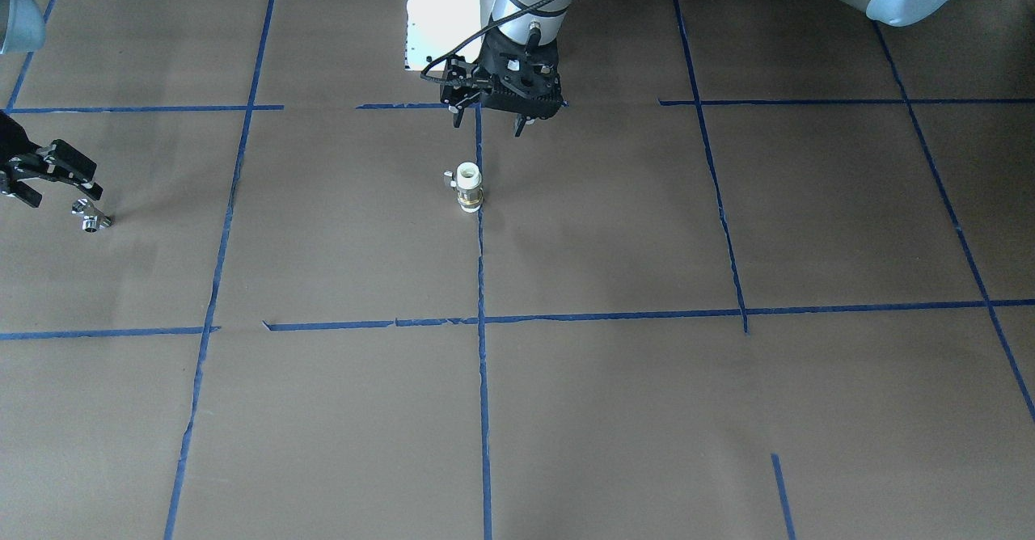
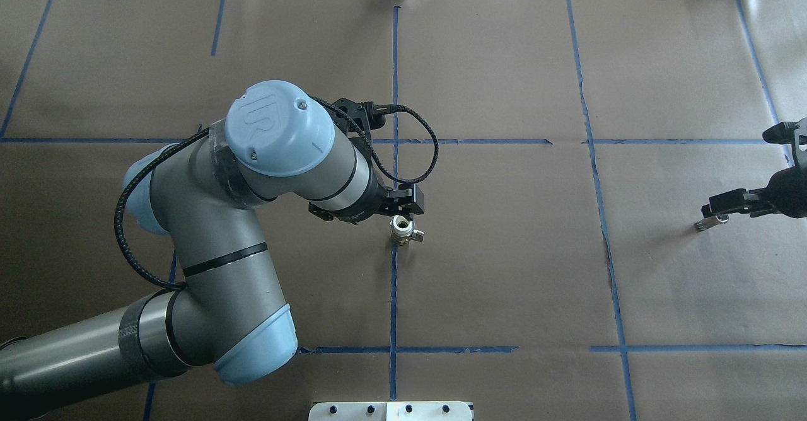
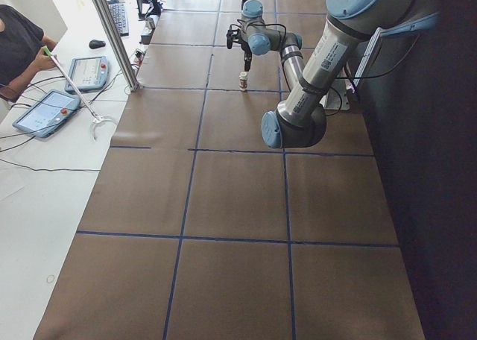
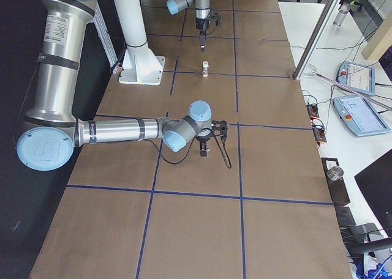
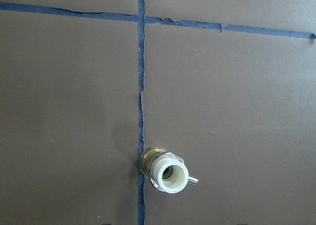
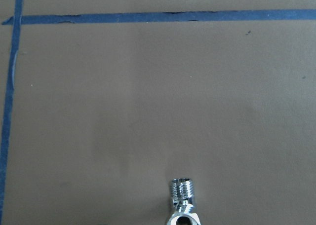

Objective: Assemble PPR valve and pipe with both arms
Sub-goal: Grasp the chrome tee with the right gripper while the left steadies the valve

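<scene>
Left gripper point(image 1: 489, 126) spread wide, empty, near upright PPR valve point(image 1: 469, 187) mid-table point(image 1: 614, 225) — right gripper point(image 1: 63, 196) spread, empty, beside pipe point(image 1: 91, 218) near right edge

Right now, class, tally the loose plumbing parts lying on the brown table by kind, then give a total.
PPR valve, white and brass: 1
pipe, silver metal fitting: 1
Total: 2
</scene>
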